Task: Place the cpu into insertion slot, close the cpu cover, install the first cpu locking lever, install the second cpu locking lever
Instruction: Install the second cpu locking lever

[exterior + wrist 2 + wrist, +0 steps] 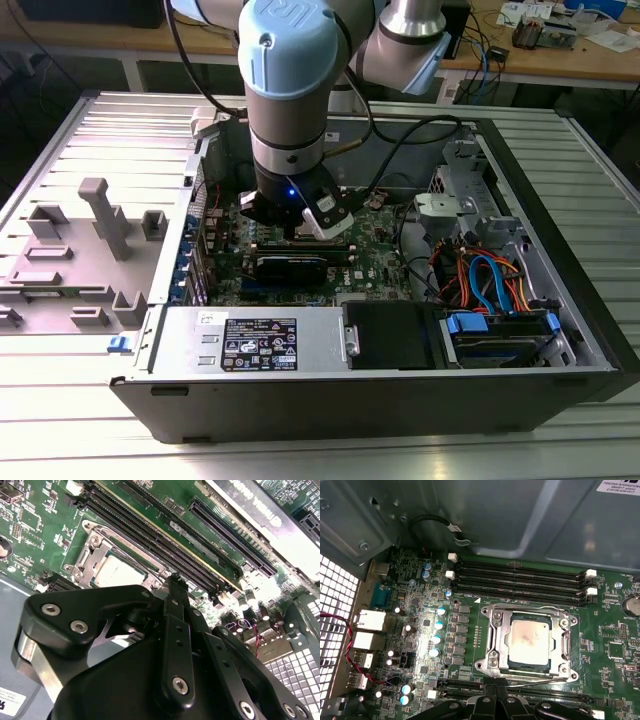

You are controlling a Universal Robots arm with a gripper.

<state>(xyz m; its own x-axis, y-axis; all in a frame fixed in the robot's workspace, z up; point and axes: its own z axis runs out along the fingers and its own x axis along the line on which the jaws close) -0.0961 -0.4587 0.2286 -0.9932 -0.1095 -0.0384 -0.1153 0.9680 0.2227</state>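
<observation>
The cpu (530,641) is a dull grey square lying flat in the insertion slot (530,668) on the green motherboard, also seen in the second wrist view (117,572). The cpu cover (496,630), a silver frame, lies closed over its edges. A thin wire locking lever (540,683) runs along the socket side nearest my gripper. My gripper (495,690) hovers just beside that side with its black fingers (175,610) together and nothing visible between them. In the exterior view the gripper (300,225) is down inside the open computer case.
Long black memory slots (520,582) run along the far side of the socket. A black card (290,265), the power supply (260,340) and a bundle of drive cables (490,280) crowd the case. A grey fixture tray (90,250) lies at the exterior view's left.
</observation>
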